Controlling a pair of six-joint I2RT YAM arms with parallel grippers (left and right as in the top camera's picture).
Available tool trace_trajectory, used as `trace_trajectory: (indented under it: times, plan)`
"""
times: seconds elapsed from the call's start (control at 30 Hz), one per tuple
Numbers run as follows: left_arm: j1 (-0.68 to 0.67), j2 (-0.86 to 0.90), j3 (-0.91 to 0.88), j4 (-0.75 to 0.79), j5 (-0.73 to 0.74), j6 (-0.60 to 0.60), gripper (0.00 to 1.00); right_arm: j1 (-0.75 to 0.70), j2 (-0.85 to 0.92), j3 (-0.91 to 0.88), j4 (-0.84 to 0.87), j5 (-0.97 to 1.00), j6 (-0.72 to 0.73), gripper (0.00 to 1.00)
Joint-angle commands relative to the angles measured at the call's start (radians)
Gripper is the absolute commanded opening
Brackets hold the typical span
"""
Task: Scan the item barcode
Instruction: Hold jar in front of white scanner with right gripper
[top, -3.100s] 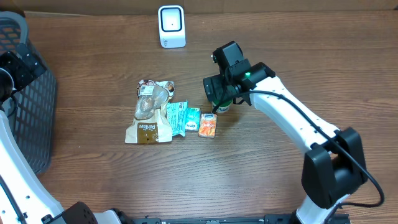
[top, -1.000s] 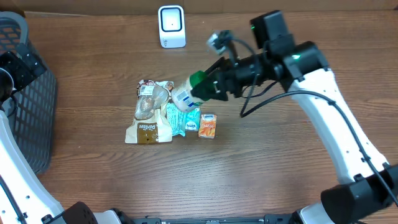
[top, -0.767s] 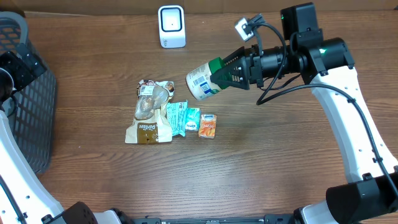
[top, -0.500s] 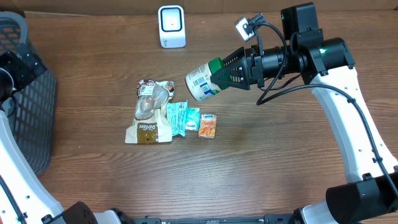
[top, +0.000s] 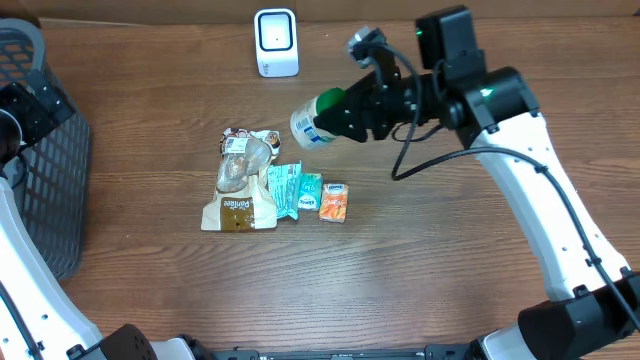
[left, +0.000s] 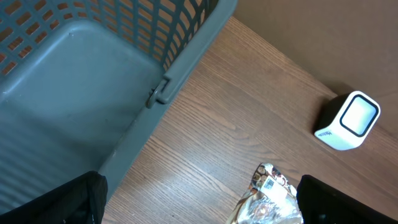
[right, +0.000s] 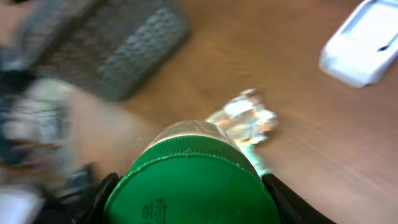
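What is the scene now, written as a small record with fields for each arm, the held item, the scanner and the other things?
right arm: jaws shut on the jar, holding it by its green lid, lifted above the table
left arm: jaws open, holding nothing, above the basket
jar: lying sideways in the air, bottom toward the left
scanner: standing at the table's far edge, apart from the jar
other items: foil bag, teal packet, smaller teal pack, orange box, together on the table

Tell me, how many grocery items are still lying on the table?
4: a foil snack bag, a teal packet beside it, a smaller teal pack, and a small orange carton. More could hide beneath the bag.
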Motion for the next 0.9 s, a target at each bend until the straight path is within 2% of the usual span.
trace_trajectory:
  times: [0.0, 0.13, 0.27, 0.4, 0.63, 0.77, 0.87]
  plan:
    - [-0.002, -0.002, 0.003, 0.003, -0.004, 0.020, 1.00, 0.047, 0.016, 0.033, 0.115, 0.308, 0.009, 0.37]
    - [-0.002, -0.002, 0.003, 0.003, -0.004, 0.020, 1.00, 0.074, 0.087, 0.033, 0.282, 0.418, -0.122, 0.37]
    - [-0.002, -0.002, 0.003, 0.003, -0.004, 0.020, 1.00, 0.087, 0.182, 0.033, 0.506, 0.532, -0.314, 0.37]
    - [-0.002, -0.002, 0.003, 0.003, -0.004, 0.020, 1.00, 0.098, 0.285, 0.033, 0.738, 0.568, -0.572, 0.34]
    - [-0.002, -0.002, 0.003, 0.003, -0.004, 0.020, 1.00, 0.097, 0.461, 0.033, 1.165, 0.609, -0.663, 0.31]
    - [-0.002, -0.002, 0.003, 0.003, -0.004, 0.020, 1.00, 0.098, 0.536, 0.034, 1.322, 0.633, -0.729, 0.31]
    - [-0.002, -0.002, 0.003, 0.003, -0.004, 0.020, 1.00, 0.100, 0.571, 0.034, 1.373, 0.645, -0.775, 0.31]
